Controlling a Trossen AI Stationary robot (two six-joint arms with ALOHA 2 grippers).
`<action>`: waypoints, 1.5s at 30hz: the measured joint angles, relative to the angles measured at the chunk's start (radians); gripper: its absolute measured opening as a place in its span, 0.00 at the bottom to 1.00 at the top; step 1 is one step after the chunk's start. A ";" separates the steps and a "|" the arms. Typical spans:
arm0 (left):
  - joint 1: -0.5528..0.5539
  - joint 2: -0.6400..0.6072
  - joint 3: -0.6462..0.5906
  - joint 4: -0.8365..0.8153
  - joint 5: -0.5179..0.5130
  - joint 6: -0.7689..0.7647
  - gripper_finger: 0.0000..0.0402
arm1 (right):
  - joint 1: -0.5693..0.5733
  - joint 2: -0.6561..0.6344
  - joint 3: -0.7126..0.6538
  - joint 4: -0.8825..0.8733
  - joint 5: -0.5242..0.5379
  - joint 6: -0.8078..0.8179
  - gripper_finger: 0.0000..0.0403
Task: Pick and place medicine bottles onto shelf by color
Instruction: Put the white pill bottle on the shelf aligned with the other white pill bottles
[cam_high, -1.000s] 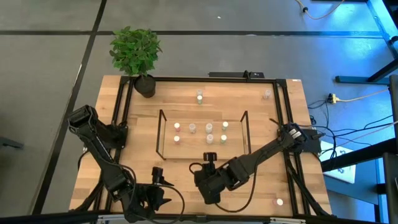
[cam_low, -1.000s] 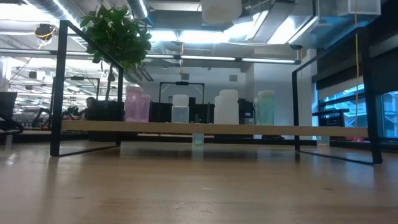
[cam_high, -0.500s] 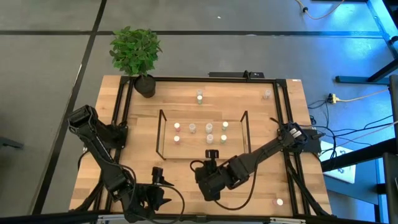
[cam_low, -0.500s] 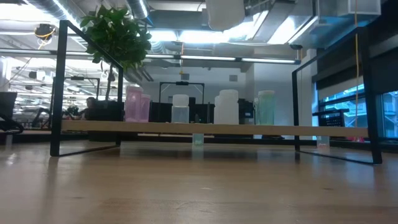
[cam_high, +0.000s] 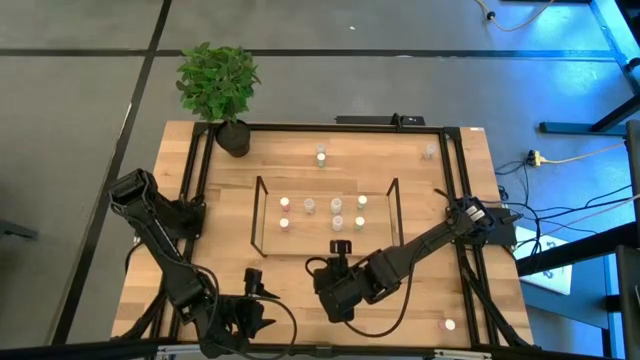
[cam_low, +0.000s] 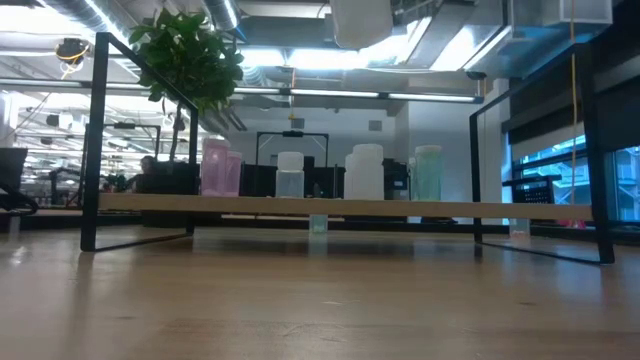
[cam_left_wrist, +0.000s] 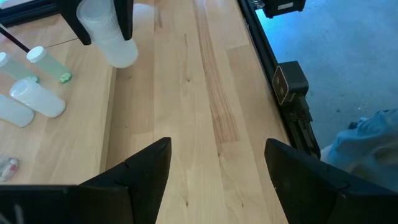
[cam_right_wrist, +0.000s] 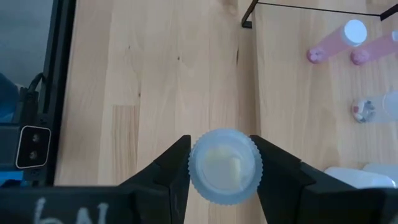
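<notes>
Overhead, the right hand clamps a pale, whitish-capped clear bottle; the left hand gapes empty.

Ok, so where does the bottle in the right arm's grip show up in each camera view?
High view: bottle in the right end effector, just in front of the shelf.
Low view: top edge of the picture, higher than the shelf board.
Left wrist view: upper-left of the picture, between dark fingers.
Right wrist view: bottom centre, seen from its top.
Shared landmark: the shelf's black rods.
</notes>
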 joint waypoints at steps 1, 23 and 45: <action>0.000 0.000 0.000 0.000 0.000 0.000 0.63 | 0.000 0.000 0.000 0.000 0.000 0.000 0.37; -0.124 -0.014 0.000 -0.045 -0.458 -0.183 0.63 | 0.000 0.000 0.000 -0.001 -0.002 0.000 0.37; -0.104 -0.014 0.000 -0.042 -0.230 -0.160 0.63 | -0.001 0.000 0.000 -0.037 -0.045 -0.001 0.37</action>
